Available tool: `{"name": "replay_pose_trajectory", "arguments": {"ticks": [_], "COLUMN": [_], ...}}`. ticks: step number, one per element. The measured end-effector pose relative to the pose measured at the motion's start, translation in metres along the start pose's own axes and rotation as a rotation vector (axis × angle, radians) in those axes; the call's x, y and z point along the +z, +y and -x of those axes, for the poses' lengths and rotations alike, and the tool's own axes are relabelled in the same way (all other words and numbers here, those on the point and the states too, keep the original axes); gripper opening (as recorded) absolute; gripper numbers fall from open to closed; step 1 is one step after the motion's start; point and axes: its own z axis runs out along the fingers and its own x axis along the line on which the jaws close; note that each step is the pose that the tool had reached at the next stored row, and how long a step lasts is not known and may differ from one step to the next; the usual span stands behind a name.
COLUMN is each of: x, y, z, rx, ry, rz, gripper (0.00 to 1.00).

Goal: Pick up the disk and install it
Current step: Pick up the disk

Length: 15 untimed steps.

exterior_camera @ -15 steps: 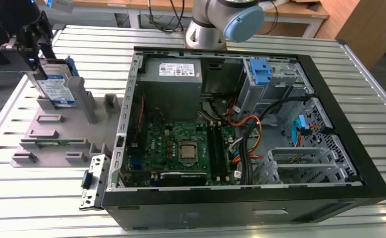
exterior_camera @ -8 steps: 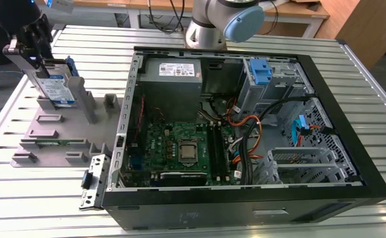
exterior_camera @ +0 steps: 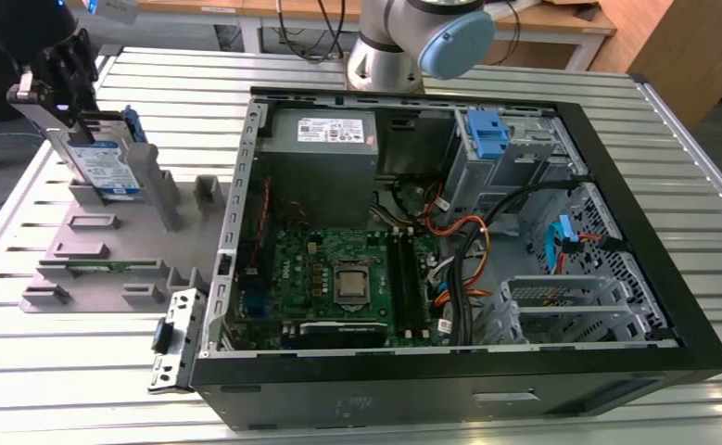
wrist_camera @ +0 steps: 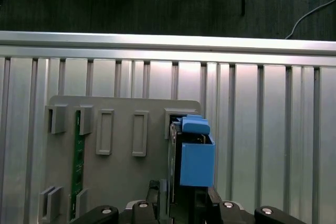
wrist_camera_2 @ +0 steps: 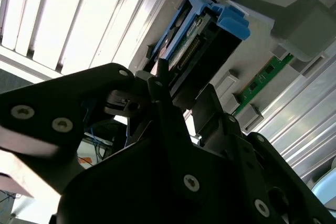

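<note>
The disk [exterior_camera: 107, 167] is a silver drive with a white-and-blue label in a blue carrier. It stands on edge at the far end of the grey fixture plate [exterior_camera: 101, 250], at the exterior view's left. My gripper [exterior_camera: 89, 125] comes down on its top edge from above, shut on it. In both wrist views the black fingers flank the drive: the blue carrier [wrist_camera: 197, 156] sits between them just above the gripper [wrist_camera: 181, 192], and the disk's connector edge [wrist_camera_2: 194, 40] shows past the fingertips [wrist_camera_2: 157, 85]. Whether the disk's lower edge rests in its slot is hidden.
The open computer case [exterior_camera: 694, 352] lies at the exterior view's right, holding the motherboard [exterior_camera: 335, 278], a grey power supply [exterior_camera: 323, 134], a blue latch at the drive bay [exterior_camera: 490, 134] and loose cables. A green memory stick [exterior_camera: 101, 267] lies in the fixture. The arm's base [exterior_camera: 386, 65] stands behind the case.
</note>
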Motion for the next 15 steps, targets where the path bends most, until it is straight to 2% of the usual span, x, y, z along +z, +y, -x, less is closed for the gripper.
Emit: {"name": "replay_pose_trajectory", "arguments": {"ticks": [2, 4, 5, 6, 7, 8, 12, 15], "x": [-0.0018, -0.0021, -0.0021, -0.0022, -0.0021, -0.0022, -0.0019, -0.0019], "y": [0.0, 0.0, 0.0, 0.0, 0.0, 0.0, 0.0001, 0.0001], "z": [0.0001, 0.0, 0.0, -0.0002, -0.0005, -0.0008, -0.0023, -0.0032], "rx": [0.0, 0.0, 0.0, -0.001, -0.001, -0.001, -0.001, -0.001], "ry": [-0.0013, -0.0072, -0.0184, -0.036, -0.048, -0.0524, -0.0517, -0.0484], "rz": [-0.0002, -0.0002, -0.001, -0.0022, -0.0031, -0.0032, -0.0031, -0.0028], "gripper": [0.44, 0.44, 0.44, 0.44, 0.44, 0.44, 0.44, 0.44]}}
